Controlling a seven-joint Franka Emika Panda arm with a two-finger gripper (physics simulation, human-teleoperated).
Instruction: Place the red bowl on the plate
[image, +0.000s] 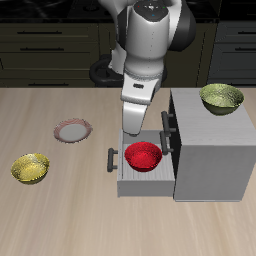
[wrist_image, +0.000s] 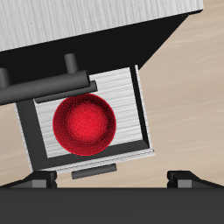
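The red bowl (image: 143, 155) (wrist_image: 85, 124) lies upright in the pulled-out drawer (image: 126, 178) of a grey cabinet. My gripper (image: 132, 132) (wrist_image: 112, 178) hangs high above the drawer, over the bowl's left front rim and not touching it. Its fingertips (wrist_image: 40, 179) stand wide apart in the wrist view, open and empty. The plate (image: 72, 130), with a pinkish-brown rim and pale centre, rests flat on the table, apart from the cabinet and a little farther back than the drawer.
The grey cabinet (image: 212, 150) carries an olive-green bowl (image: 221, 97) on its top. A yellow-green bowl (image: 30, 168) sits on the table nearer the front edge than the plate. The drawer handle (image: 109, 158) sticks out toward the plate's side.
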